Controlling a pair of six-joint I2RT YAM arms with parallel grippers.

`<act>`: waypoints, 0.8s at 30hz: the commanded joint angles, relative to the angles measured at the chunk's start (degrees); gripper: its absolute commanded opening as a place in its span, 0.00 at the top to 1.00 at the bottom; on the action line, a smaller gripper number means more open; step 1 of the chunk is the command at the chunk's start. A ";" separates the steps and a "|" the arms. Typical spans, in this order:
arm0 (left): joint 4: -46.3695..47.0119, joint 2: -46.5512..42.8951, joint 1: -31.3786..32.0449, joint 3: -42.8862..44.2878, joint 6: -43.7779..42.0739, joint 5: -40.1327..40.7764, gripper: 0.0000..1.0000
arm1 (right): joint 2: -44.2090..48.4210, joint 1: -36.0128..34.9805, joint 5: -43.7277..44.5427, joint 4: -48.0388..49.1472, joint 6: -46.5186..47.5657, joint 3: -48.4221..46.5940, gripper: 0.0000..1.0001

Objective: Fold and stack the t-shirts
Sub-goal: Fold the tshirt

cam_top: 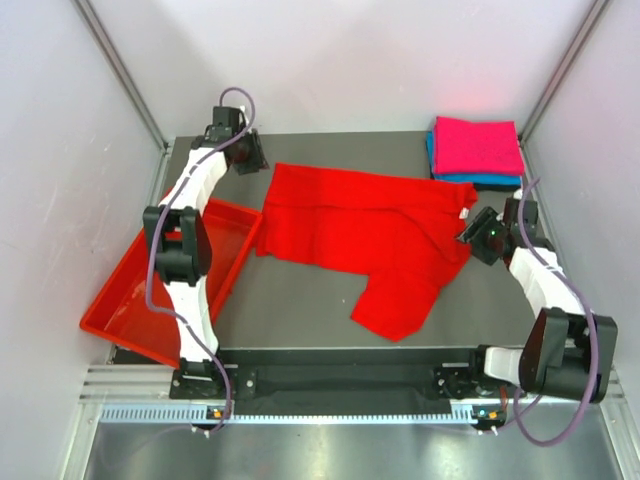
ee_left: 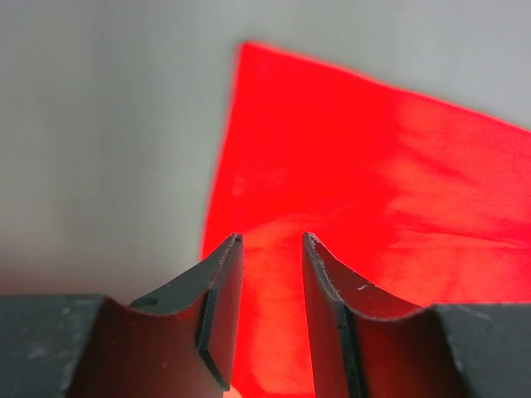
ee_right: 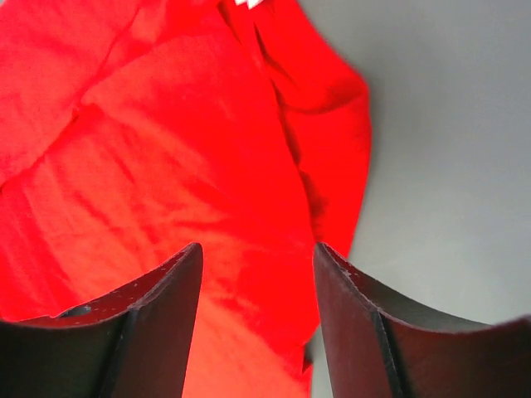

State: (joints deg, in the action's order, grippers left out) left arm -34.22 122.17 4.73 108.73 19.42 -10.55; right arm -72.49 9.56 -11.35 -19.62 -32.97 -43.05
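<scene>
Left arm [cam_top: 195, 315]: white link covers, black joint housings. Right arm [cam_top: 540, 275]: same finish, with a green indicator [cam_top: 493, 236] lit at the end farthest from the mounting rail [cam_top: 330, 412]. A purple-grey cable [cam_top: 150, 290] loops up from the rail along each arm. Left gripper [ee_left: 272, 249] fingers [ee_left: 217, 323]: matte black, wedge-shaped, edges speckled. Right gripper [ee_right: 257, 265]: alike.

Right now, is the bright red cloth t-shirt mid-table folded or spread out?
Mostly spread, not a finished fold: the bright red cloth t-shirt lies wide and uneven, one flap jutting nearward.

The table [cam_top: 300, 320] bears a red t-shirt [cam_top: 370, 235], a teal-blue t-shirt [cam_top: 480, 182] and a tray [cam_top: 128, 302].
</scene>
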 commanded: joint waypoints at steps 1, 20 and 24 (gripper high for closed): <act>-0.32 -10.19 4.22 -0.53 -2.98 3.08 0.60 | 3.92 -2.26 1.60 -7.01 -2.00 -1.25 0.44; 5.64 -30.32 16.53 -35.67 -1.40 -4.22 0.59 | 8.59 -18.00 18.20 -9.40 -13.69 9.55 0.42; 5.74 -30.24 17.24 -37.18 -1.49 -3.43 0.58 | 9.64 -18.18 19.61 -5.62 -15.28 11.40 0.42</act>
State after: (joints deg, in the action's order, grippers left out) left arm -31.92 95.18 21.30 72.53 17.87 -13.85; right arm -64.88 -7.79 5.02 -28.64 -45.80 -32.84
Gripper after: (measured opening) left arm 0.416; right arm 0.580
